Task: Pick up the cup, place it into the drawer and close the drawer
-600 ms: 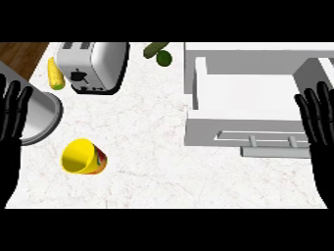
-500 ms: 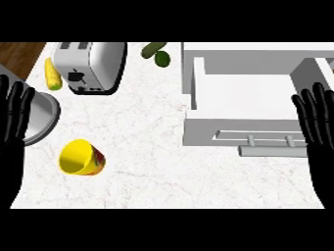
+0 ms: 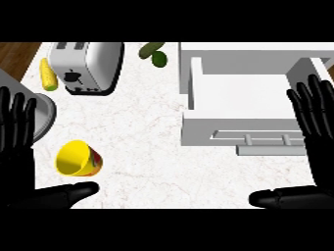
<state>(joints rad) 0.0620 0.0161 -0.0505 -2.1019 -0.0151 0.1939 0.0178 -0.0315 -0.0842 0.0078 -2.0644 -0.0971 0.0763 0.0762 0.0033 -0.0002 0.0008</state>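
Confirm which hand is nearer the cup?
Left. The left hand sits right beside the cup; the right hand is across the counter by the drawer.

Two matte black robot hands.
The left hand (image 3: 10, 147) and right hand (image 3: 325, 127) are alike: uniformly black, with long, slender, segmented fingers (image 3: 3, 110) rounded at the tips and a thicker, blunt thumb on each. No markings, screws or cables can be made out on either.
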